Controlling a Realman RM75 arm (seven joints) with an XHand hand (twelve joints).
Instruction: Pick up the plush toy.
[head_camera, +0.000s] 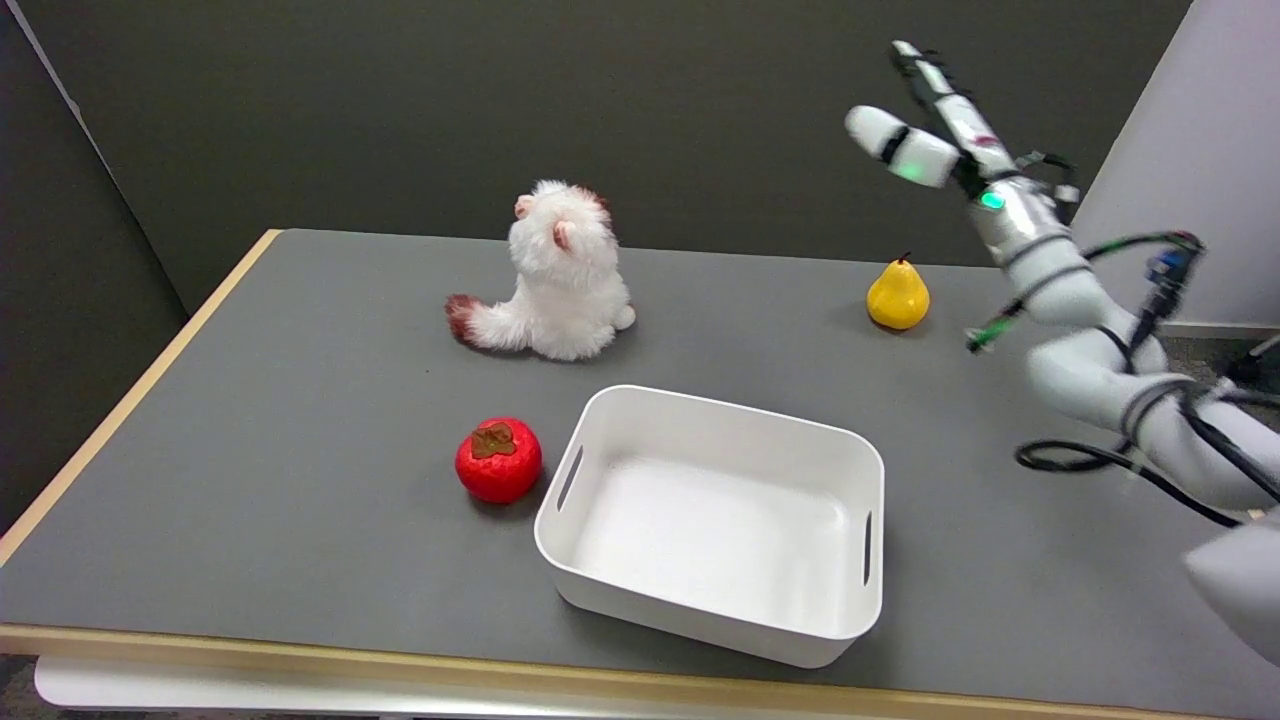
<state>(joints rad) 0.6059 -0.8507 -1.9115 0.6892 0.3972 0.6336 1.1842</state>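
Hand: the right hand (925, 125) is hanging high over the table's far right, fingers apart, holding nothing.
Toy: the plush toy (560, 275) is sitting upright at eleven o'clock from the white bin (872, 545).
Approach: it should be sweeping toward nine o'clock above the pear (897, 294), then descending over the plush body.
Bin: it is holding nothing.

Grey wood-edged table (250, 480) before dark wall (400, 100)

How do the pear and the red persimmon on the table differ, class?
The pear is yellow; the persimmon is red with a brown leafy cap. The pear tapers to a thin stem; the persimmon is squat and round. The pear stands far from the white bin; the persimmon sits beside it. Both stand upright, untouched.
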